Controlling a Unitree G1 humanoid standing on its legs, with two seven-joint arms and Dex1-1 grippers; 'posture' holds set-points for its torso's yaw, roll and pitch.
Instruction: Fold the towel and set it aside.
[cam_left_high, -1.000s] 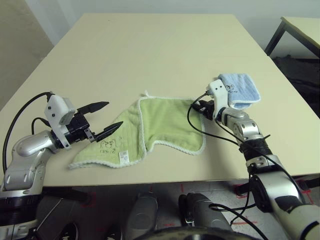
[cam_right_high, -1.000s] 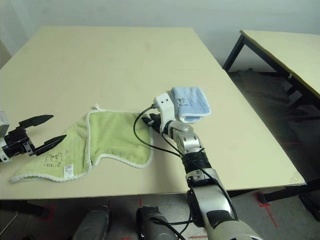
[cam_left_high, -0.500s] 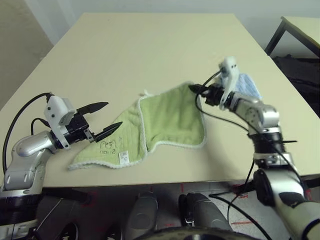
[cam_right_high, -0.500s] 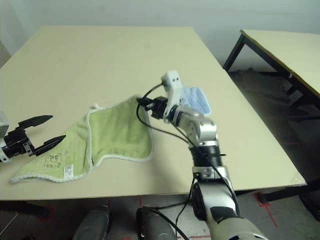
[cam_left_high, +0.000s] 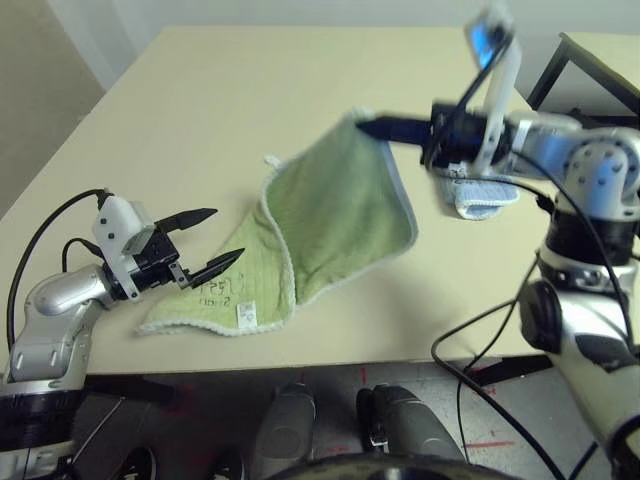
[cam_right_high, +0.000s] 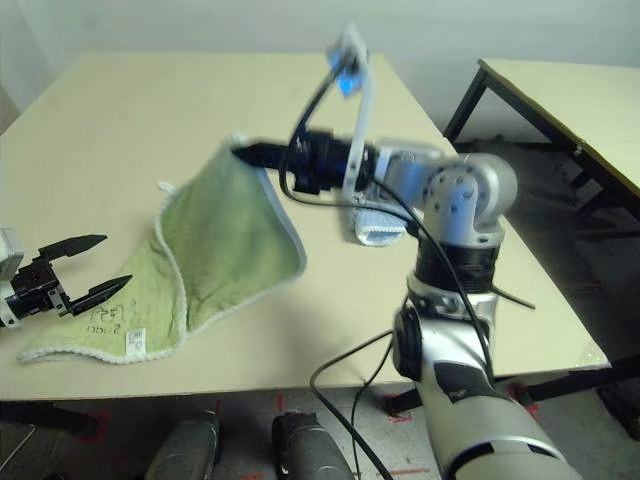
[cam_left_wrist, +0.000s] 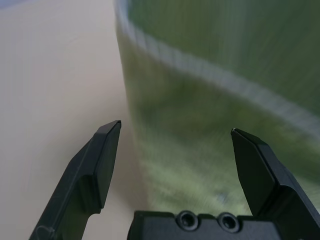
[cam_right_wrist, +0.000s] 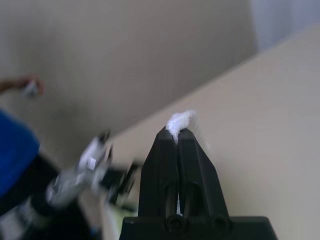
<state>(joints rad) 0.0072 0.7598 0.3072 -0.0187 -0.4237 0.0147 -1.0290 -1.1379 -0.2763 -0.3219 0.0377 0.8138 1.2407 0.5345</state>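
Note:
The light green towel (cam_left_high: 340, 200) with white edging has its right part lifted off the table, while its left part lies flat with the white tag (cam_left_high: 245, 315) and dark drawing (cam_left_high: 215, 292) showing. My right gripper (cam_left_high: 362, 125) is shut on the raised far corner, high above the middle of the table. In the right wrist view its fingers pinch a tuft of white edging (cam_right_wrist: 180, 119). My left gripper (cam_left_high: 229, 233) hovers open just left of the towel's flat part, and the towel (cam_left_wrist: 210, 100) lies close in front of its spread fingers.
A smaller folded light blue towel (cam_left_high: 478, 195) lies on the table (cam_left_high: 250, 90) to the right, under my right forearm. A second table (cam_right_high: 560, 100) stands off to the right across a gap. The near table edge runs just below the green towel.
My right gripper has risen and swung left with the towel's corner, pulling the right half up off the table. The left arm has held still.

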